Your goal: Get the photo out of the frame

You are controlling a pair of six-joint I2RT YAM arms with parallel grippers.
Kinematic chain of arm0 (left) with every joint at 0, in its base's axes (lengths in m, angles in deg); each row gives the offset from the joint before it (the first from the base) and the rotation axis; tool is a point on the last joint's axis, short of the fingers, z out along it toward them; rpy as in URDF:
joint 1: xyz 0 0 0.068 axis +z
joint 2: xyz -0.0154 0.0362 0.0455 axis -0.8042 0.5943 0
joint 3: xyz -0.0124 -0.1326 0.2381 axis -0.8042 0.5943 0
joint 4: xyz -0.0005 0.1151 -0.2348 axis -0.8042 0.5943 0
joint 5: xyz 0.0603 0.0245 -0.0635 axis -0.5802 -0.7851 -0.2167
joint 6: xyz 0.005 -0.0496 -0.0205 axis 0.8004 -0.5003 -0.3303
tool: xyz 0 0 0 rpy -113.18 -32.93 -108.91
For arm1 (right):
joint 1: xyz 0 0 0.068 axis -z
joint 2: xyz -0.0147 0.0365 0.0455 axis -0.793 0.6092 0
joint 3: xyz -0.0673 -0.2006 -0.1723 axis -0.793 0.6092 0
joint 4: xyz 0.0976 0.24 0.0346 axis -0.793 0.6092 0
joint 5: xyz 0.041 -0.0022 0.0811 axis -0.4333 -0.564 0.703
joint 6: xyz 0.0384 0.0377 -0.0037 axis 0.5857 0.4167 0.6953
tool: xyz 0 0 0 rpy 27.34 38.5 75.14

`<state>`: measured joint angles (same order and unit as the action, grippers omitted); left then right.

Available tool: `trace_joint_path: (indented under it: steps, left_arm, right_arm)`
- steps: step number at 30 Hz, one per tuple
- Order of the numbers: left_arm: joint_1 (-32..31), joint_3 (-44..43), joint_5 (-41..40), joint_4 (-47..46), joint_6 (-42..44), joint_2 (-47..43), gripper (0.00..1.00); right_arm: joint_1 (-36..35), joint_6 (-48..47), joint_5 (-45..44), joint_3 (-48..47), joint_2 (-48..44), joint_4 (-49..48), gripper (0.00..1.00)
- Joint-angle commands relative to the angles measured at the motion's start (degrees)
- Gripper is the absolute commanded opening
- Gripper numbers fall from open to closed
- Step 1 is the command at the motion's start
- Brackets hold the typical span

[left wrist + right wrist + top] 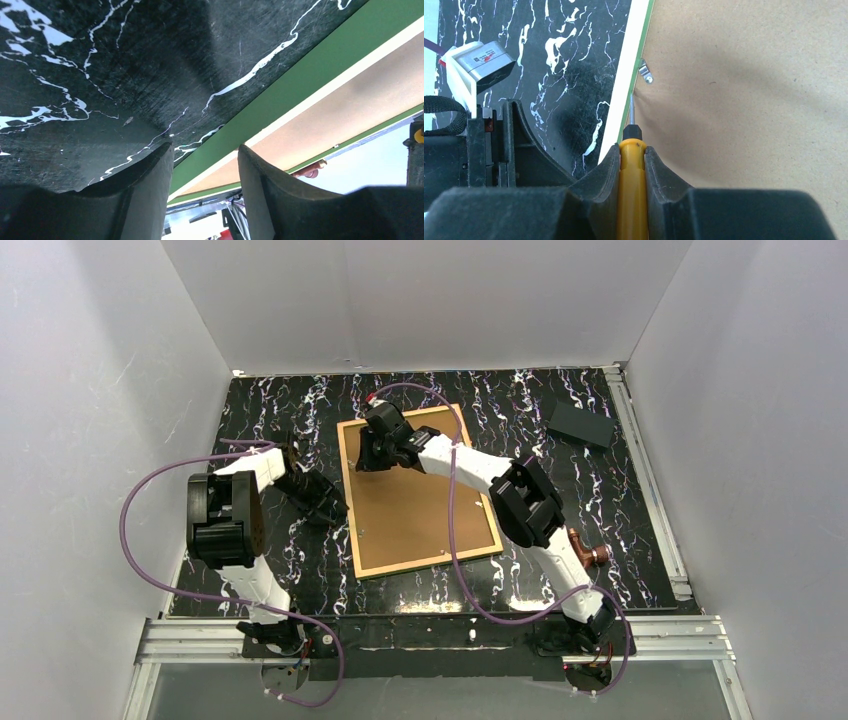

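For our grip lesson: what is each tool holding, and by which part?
Right tool grips the slim yellow-handled screwdriver by its handle, just behind the black collar; left tool holds nothing.

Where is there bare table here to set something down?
Bare table right of the frame, nearer than the black box, and the far-left corner. Crowded along the frame's left edge: the left end effector and the right end effector with its screwdriver work there.

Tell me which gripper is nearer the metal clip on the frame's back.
Right. The right gripper holds a screwdriver whose tip sits just short of the clip; the left gripper is at the frame's outer edge.
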<state>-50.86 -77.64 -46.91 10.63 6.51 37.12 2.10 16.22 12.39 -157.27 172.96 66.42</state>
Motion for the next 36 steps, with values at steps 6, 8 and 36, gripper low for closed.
trace_joint_path:
  steps: [6, 8, 36]
  left_arm:
    - [-0.15, -0.62, -2.12, 9.12, 1.15, 0.85, 0.47]
    - [-0.19, -0.87, -2.34, 9.63, 1.22, 1.30, 0.47]
    - [-0.63, -0.66, -4.07, 10.01, 1.71, -0.16, 0.49]
  right_arm:
    - [-0.09, -0.78, -3.35, -5.86, 3.27, 0.37, 0.01]
    - [-0.08, -0.88, -4.36, -6.92, 4.03, 1.14, 0.01]
    - [0.80, -7.38, -14.62, -19.09, -2.37, 14.86, 0.01]
